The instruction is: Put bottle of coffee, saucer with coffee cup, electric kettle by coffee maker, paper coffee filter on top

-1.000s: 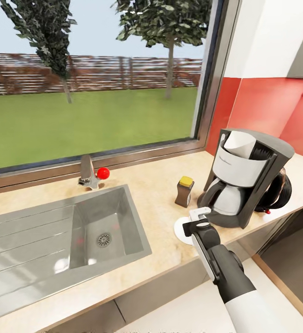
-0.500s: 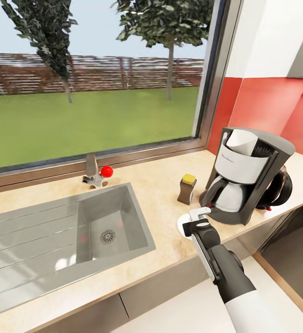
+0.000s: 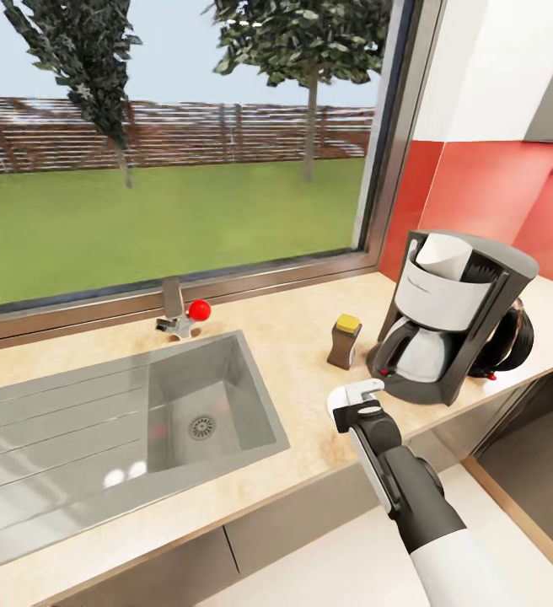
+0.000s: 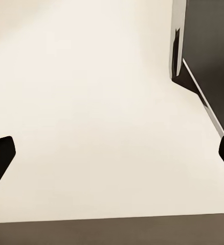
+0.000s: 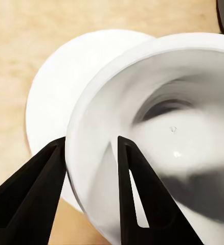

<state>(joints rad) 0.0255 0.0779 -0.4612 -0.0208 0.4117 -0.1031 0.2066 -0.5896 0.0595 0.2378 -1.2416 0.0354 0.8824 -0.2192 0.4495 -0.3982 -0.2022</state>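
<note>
Fingers (image 5: 123,189) pinching coffee cup (image 5: 163,127) rim, saucer (image 5: 66,92) beneath

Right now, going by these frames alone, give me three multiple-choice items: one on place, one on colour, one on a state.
1. Where does the bottle of coffee stand?
A. in the sink
B. on the countertop beside the coffee maker
C. on the windowsill

2. What colour is the bottle's lid?
A. yellow
B. green
C. blue

3. What is the right gripper doing?
A. hanging open over bare countertop
B. gripping the tap
C. pinching the coffee cup by its rim over the saucer

Key: B, the bottle stands just beside the machine; A, a yellow lid; C, one finger sits inside the rim, one outside.
</note>
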